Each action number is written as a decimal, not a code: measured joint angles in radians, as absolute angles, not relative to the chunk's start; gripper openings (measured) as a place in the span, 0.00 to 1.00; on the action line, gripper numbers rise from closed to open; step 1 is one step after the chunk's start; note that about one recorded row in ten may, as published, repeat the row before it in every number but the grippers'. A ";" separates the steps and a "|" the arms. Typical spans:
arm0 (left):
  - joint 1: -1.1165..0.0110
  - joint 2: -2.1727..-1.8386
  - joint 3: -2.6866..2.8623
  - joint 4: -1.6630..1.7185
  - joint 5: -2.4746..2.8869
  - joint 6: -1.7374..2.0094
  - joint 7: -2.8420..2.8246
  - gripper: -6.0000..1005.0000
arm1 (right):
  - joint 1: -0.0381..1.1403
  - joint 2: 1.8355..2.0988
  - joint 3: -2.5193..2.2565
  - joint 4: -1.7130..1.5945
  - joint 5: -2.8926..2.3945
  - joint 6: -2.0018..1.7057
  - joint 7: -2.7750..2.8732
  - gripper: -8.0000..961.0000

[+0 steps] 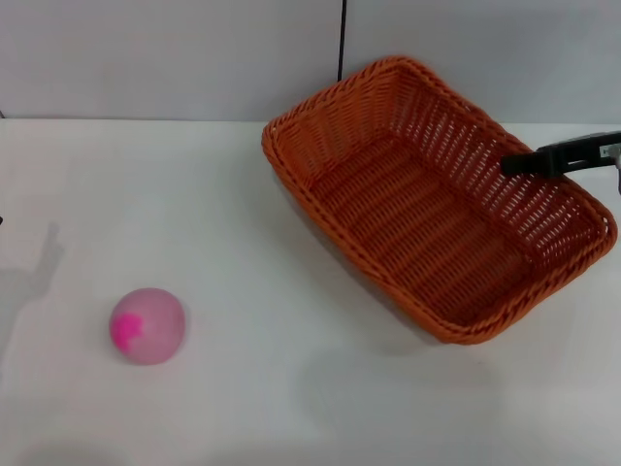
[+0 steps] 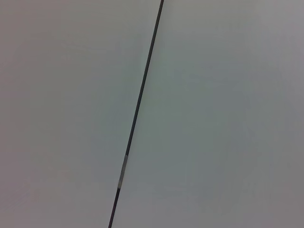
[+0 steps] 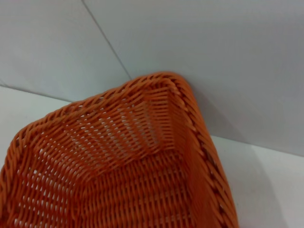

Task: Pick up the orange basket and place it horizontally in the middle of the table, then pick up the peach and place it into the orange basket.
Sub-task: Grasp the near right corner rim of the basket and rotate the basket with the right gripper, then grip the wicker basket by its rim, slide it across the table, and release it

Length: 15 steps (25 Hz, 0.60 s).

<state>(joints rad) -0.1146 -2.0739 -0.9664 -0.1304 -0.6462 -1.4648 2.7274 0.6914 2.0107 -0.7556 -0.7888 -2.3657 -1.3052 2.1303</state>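
Observation:
The orange basket (image 1: pixel 437 199) lies at an angle on the right back part of the white table (image 1: pixel 291 388), its open side up. My right gripper (image 1: pixel 521 163) reaches in from the right edge and sits at the basket's far right rim. The right wrist view looks down into the orange basket (image 3: pixel 128 156), with one corner close to the wall. The peach (image 1: pixel 147 325), pale pink with a magenta blotch, rests alone on the table at the front left, far from both grippers. My left gripper is out of view; only an arm's shadow falls on the table's left side.
A grey wall (image 1: pixel 175 58) with a dark vertical seam (image 1: pixel 343 39) stands right behind the table and the basket. The left wrist view shows only that wall and its seam (image 2: pixel 137 109).

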 joint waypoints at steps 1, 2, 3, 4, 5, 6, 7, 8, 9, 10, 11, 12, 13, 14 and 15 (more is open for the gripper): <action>-0.113 -2.074 -0.966 -0.130 -0.646 -1.465 2.727 0.75 | 0.691 2.011 -0.755 -0.795 -2.366 -1.313 2.119 0.16; -0.112 -2.074 -0.966 -0.130 -0.646 -1.465 2.727 0.75 | 0.689 2.012 -0.755 -0.802 -2.365 -1.323 2.108 0.16; -0.111 -2.074 -0.966 -0.130 -0.646 -1.465 2.727 0.75 | 0.688 2.013 -0.754 -0.811 -2.365 -1.335 2.098 0.16; -0.108 -2.074 -0.966 -0.130 -0.646 -1.466 2.727 0.75 | 0.686 2.014 -0.754 -0.829 -2.365 -1.357 2.086 0.16; -0.108 -2.074 -0.966 -0.130 -0.646 -1.466 2.727 0.75 | 0.686 2.014 -0.754 -0.829 -2.365 -1.357 2.086 0.16; -0.106 -2.074 -0.966 -0.130 -0.646 -1.467 2.727 0.75 | 0.684 2.014 -0.755 -0.840 -2.365 -1.374 2.077 0.16; -0.106 -2.074 -0.966 -0.130 -0.646 -1.467 2.727 0.75 | 0.683 2.014 -0.755 -0.854 -2.365 -1.391 2.065 0.16; -0.104 -2.074 -0.966 -0.130 -0.646 -1.468 2.727 0.75 | 0.681 2.014 -0.756 -0.865 -2.365 -1.406 2.055 0.16; -0.103 -2.074 -0.966 -0.130 -0.646 -1.469 2.727 0.75 | 0.677 2.014 -0.757 -0.893 -2.367 -1.439 2.027 0.16; -0.102 -2.074 -0.966 -0.130 -0.646 -1.471 2.727 0.74 | 0.677 2.014 -0.757 -0.893 -2.367 -1.439 2.027 0.16; -0.102 -2.074 -0.966 -0.130 -0.646 -1.472 2.727 0.74 | 0.674 2.014 -0.759 -0.907 -2.370 -1.453 2.017 0.16; -0.101 -2.074 -0.965 -0.130 -0.646 -1.472 2.727 0.74 | 0.670 2.014 -0.763 -0.921 -2.372 -1.466 2.008 0.16; -0.101 -2.074 -0.963 -0.130 -0.646 -1.472 2.727 0.74 | 0.666 2.013 -0.771 -0.938 -2.373 -1.478 2.000 0.16; -0.101 -2.074 -0.960 -0.130 -0.646 -1.473 2.727 0.74 | 0.660 2.012 -0.782 -0.958 -2.374 -1.490 1.991 0.16; -0.101 -2.074 -0.958 -0.130 -0.646 -1.473 2.727 0.74 | 0.652 2.012 -0.794 -0.979 -2.374 -1.498 1.978 0.16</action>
